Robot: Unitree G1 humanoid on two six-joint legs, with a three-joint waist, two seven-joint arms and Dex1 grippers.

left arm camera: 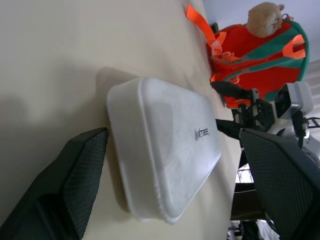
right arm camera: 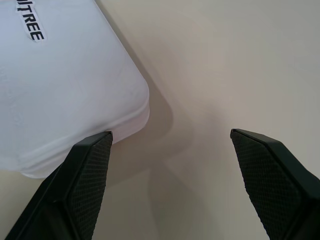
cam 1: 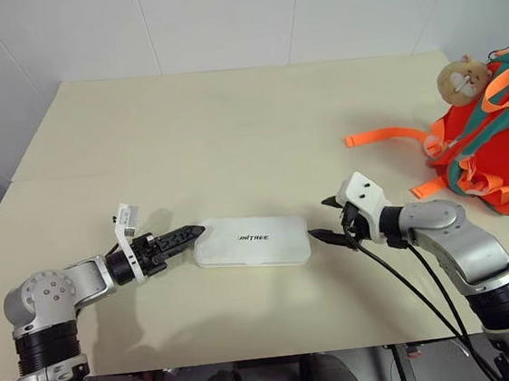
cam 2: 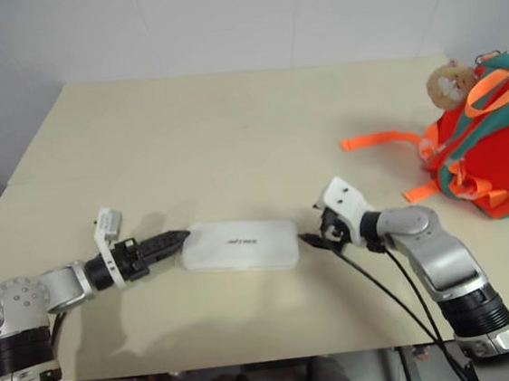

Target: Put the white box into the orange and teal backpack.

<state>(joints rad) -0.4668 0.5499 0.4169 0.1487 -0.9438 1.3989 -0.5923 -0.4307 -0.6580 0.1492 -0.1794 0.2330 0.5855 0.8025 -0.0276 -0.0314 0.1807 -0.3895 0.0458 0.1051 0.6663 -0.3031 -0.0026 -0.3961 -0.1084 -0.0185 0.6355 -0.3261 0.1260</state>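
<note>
The table [cam 1: 229, 120] is carrying everything, and every place below is being given relative to the white box [cam 1: 252, 242]. The orange and teal backpack [cam 1: 495, 142] is lying well apart from the box, off past its right-hand end and farther from the robot, near the table's right edge, with an orange strap [cam 1: 381, 136] trailing toward the box side. Whether its opening is unzipped cannot be told.

The white box is lying flat near the front of the table, lid up, lettering readable, its long sides running left to right.

The left gripper [cam 1: 179, 238] is being held at the box's left short end, fingers spread wide and released; nothing is being grasped. In the left wrist view one finger [left arm camera: 70, 185] is sitting close beside the near corner, the other well clear over the lid side.

The right gripper [cam 1: 333, 222] is being held just beside the box's right short end, equally spread and empty, with the box corner beginning to enter between its fingers [right arm camera: 85, 170].

The step in hand is judged to be a two-ended pickup. It is best done by both ends being approached evenly, so the flat case is not being pushed along the table, and by the fingers being brought low enough to straddle the rounded edges before being closed.
</note>
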